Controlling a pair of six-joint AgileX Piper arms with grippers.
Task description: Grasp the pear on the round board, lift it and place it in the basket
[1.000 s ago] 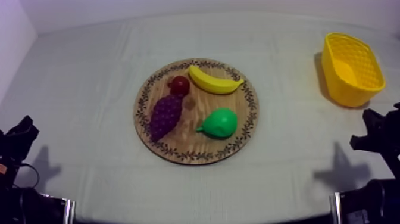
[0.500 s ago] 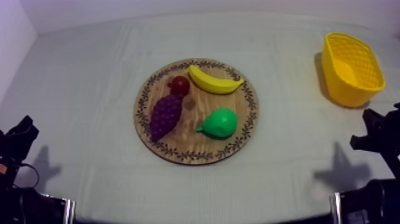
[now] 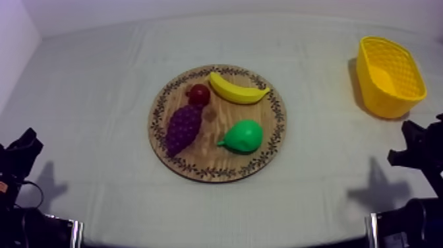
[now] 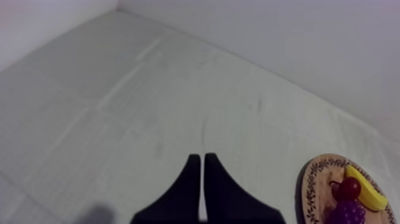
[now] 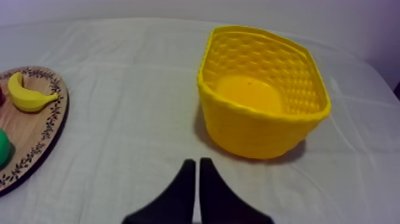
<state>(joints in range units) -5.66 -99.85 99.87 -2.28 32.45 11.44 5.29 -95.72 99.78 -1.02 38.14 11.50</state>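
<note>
- Left jaws: pressed together into a narrow wedge over bare cloth near the counter's (image 3: pixel 86 99) near left corner.
- Round wooden board (image 3: pixel 157 119): lies at the middle of the counter.
- Bunch of grapes (image 3: pixel 182 128): on the board's left side, with the small red fruit (image 3: pixel 198 94) just beyond it.
- Banana (image 3: pixel 237 90): along the board's far rim.
- Pear (image 3: pixel 242 136): green, lying on the board's near right part, apart from the banana.
- Yellow basket (image 3: pixel 372 99): upright by the counter's right edge, towards the far corner, well apart from the board.
- Right jaws: pressed together over the cloth, near the basket.
</note>
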